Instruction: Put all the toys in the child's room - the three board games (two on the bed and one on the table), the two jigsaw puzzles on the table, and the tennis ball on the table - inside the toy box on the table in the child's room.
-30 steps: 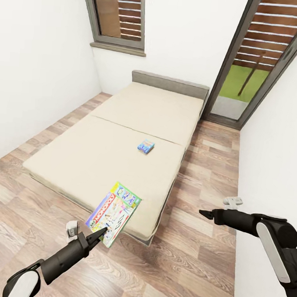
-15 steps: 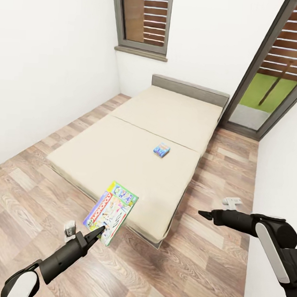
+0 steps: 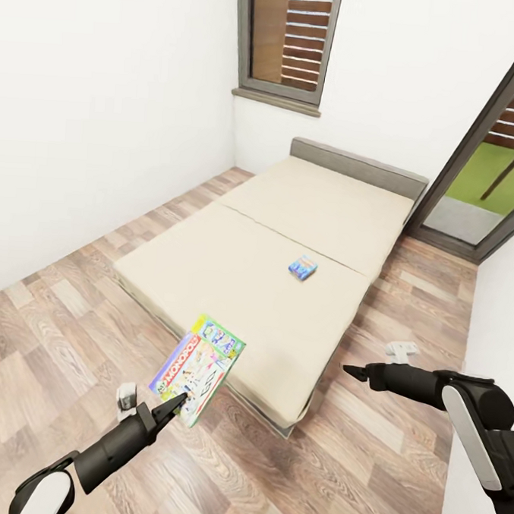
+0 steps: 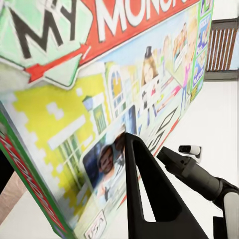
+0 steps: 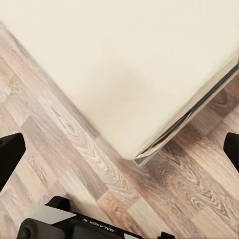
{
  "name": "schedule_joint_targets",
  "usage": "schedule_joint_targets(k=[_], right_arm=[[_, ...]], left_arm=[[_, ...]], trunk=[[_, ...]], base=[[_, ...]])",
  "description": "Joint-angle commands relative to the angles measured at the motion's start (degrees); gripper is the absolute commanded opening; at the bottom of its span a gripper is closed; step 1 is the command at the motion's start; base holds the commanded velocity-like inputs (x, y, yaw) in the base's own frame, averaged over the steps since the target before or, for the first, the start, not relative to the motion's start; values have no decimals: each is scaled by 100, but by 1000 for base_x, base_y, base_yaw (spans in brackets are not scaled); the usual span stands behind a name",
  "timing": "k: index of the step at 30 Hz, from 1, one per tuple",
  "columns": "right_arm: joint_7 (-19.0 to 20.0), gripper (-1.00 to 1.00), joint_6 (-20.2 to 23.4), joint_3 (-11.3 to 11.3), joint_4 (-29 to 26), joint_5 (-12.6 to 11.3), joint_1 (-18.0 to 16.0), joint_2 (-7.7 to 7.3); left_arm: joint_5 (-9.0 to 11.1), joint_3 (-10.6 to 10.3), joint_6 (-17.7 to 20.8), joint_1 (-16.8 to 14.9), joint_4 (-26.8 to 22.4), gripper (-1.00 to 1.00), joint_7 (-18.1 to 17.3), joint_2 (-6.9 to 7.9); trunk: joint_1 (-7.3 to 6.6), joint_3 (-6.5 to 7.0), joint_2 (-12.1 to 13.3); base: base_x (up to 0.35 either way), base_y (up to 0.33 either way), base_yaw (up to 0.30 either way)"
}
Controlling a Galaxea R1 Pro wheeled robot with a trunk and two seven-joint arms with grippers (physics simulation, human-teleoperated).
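1. Gripping a Monopoly board game (image 3: 197,370) by its lower edge, the left gripper (image 3: 178,401) holds the flat box tilted up in the air, just off the near corner of the bed (image 3: 233,271), over the wooden floor (image 3: 70,329).
2. Seen from the left wrist, the same box (image 4: 99,89) sits right against the camera, its red "Monopoly" banner and green border legible, with one dark finger (image 4: 149,199) pressed across its printed face; the jaws are clamped on the box.
3. A second, much smaller-looking board game (image 3: 303,267), blue with a coloured print, lies flat on the beige mattress, near the seam across the middle of the bed and towards the side facing the glass door (image 3: 490,180). Its title is too small to read.
4. The right gripper (image 3: 353,372) hangs over the floor just beside the bed's foot corner on the door side, holding nothing. From the right wrist, its two dark fingertips (image 5: 10,154) stand far apart at opposite edges of the picture, so the jaws are spread wide, with the mattress corner (image 5: 144,144) and floorboards below them.
5. The bed's grey headboard (image 3: 358,166) stands against the far white wall, below and beside a shuttered window (image 3: 289,38).
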Motion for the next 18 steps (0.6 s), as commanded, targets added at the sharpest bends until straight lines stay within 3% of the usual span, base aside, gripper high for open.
schedule_joint_targets(k=[1, 12, 18], right_arm=[[59, 100, 22, -8, -4, 49, -2, -1], [64, 100, 22, -61, -4, 50, 6, -8], [65, 100, 22, -61, -4, 50, 6, -9]], left_arm=[[29, 6, 41, 9, -7, -100, -4, -1], [40, 54, 16, 209, -27, -100, -77, 11], [36, 62, 16, 238, -21, -100, -157, 29]], trunk=[[-20, 18, 34], [-261, 294, 475], [-261, 341, 475]], base=[[0, 0, 226], [0, 0, 192], [0, 0, 159]])
